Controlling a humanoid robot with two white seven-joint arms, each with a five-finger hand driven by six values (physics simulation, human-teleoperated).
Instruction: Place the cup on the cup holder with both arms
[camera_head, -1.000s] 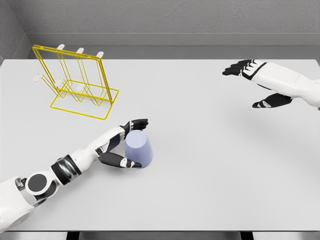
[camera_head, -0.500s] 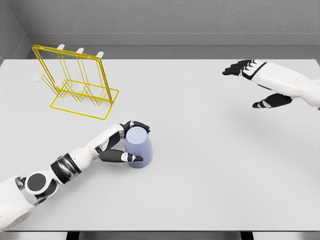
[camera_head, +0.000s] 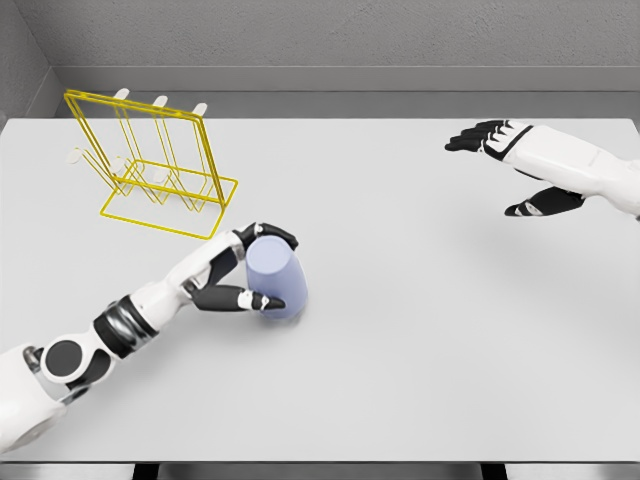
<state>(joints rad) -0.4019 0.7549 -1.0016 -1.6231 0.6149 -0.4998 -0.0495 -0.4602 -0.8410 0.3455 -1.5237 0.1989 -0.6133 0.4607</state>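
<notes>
The left hand (camera_head: 236, 272) is gripping the cup (camera_head: 274, 279), its fingers curling over the top and its thumb pressing the near side. The cup is held upside down just above the bench (camera_head: 430, 330), left of centre and just in front of the yellow wire holder (camera_head: 150, 160). The right hand (camera_head: 510, 165) is hovering over the far right of the bench, fingers spread and holding nothing.

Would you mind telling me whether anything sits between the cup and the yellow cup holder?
Nothing visible does. The left hand is closed on the cup, and only bare table lies between it and the cup holder.
</notes>
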